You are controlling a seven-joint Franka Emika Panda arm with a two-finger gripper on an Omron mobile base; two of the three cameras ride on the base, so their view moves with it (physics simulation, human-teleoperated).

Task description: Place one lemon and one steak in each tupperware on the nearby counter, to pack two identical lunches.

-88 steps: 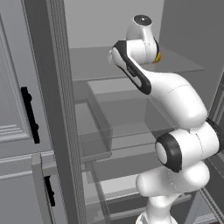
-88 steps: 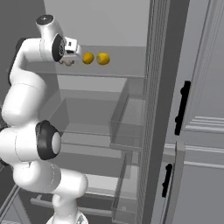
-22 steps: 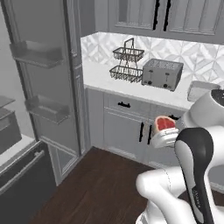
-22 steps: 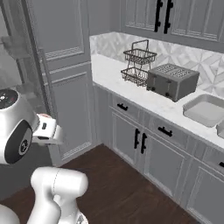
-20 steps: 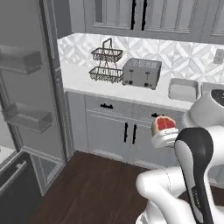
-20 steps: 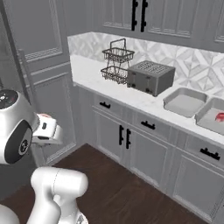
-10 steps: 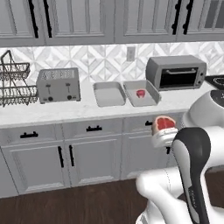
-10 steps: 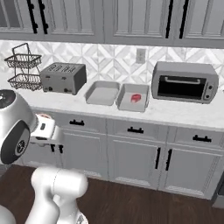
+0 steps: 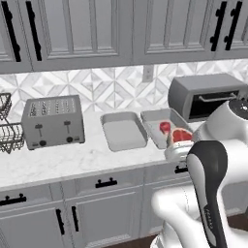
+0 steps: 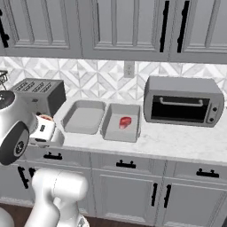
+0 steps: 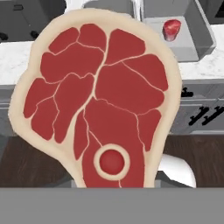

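A large tan-rimmed steak (image 11: 100, 100) with a red middle sits in my gripper (image 9: 180, 141), which is shut on it in front of the counter (image 9: 72, 160). The fingertips are hidden behind the meat in the hand view. Two grey tupperware trays stand side by side on the counter. The left tupperware (image 9: 123, 135) (image 10: 82, 117) has nothing in it. The right tupperware (image 9: 156, 138) (image 10: 116, 131) (image 11: 197, 46) holds a small bright red steak (image 9: 165, 127) (image 10: 125, 122) (image 11: 171, 28). My gripper (image 10: 42, 128) hangs low, in front of the trays. The lemons are out of view.
A silver toaster (image 9: 52, 121) (image 10: 37, 95) stands left of the trays and a toaster oven (image 9: 206, 97) (image 10: 184, 106) right of them. A black wire basket (image 9: 5, 131) is at the far left. Grey cabinets hang above the counter (image 10: 186, 142).
The whole picture has shifted as the base moved: the trays and toaster oven now stand closer. The big steak has stayed in my shut gripper.
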